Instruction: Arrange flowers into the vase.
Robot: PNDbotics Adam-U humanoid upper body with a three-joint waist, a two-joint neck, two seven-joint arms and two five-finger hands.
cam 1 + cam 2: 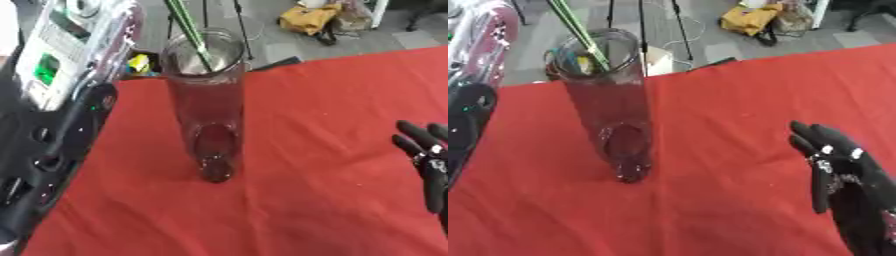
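Red cloth (332, 150) covers my table from edge to edge, wrinkled a little, with grey floor beyond its far edge at twelve o'clock. Starting at nine o'clock, my left arm (52, 150) lies along the table's left side as a black and silver shape; I cannot make out its hand, so I cannot tell how its fingers stand. At about ten o'clock, the same arm has a white part with a green patch (48, 60). Moving toward the centre, the tall clear glass cylinder vase (206, 100) stands upright on the cloth, a little left of the middle, its round base resting on the red fabric and its open rim toward eleven o'clock. A few thin green flower stems slant out of the vase mouth, running up and left past the top edge; their blooms are out of view. On the floor at one o'clock sits a crumpled yellow bag (750, 20). At three to four o'clock my black right hand (846, 175) hovers over the cloth near the right edge, fingers straight and slightly spread, pointing mostly left, holding nothing, well apart from the vase.
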